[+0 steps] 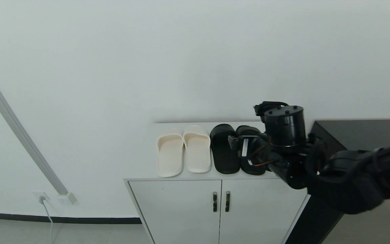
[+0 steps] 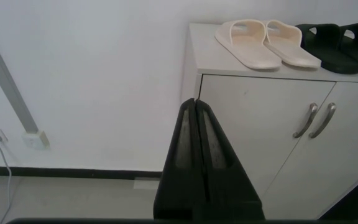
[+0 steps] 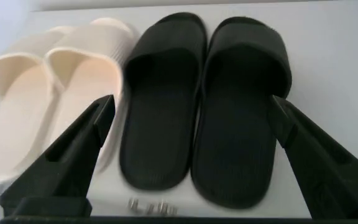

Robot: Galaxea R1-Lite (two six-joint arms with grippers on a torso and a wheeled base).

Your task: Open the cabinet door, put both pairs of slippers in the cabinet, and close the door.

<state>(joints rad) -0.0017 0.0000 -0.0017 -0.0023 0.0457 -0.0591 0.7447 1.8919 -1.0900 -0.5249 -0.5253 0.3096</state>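
While our right gripper (image 3: 192, 106) hovers at the top of the cabinet (image 1: 174, 206) with jaws spread wide, the black slippers (image 3: 160, 112) lie on that top, framed between the two jaws and ungripped. The cream slippers (image 1: 197, 152) lie beside them, and our left gripper (image 2: 195, 106), jaws pressed together, sits low in front of the cabinet.

Both cabinet doors (image 1: 181, 210) were shut, and their handles (image 1: 215, 201) faced open floor out front. Up top, the white slippers (image 1: 197, 150) and black slippers (image 1: 224, 150) sat packed tight side by side. The wall stood right behind them, and a black table (image 1: 361, 132) boxed in the right side.
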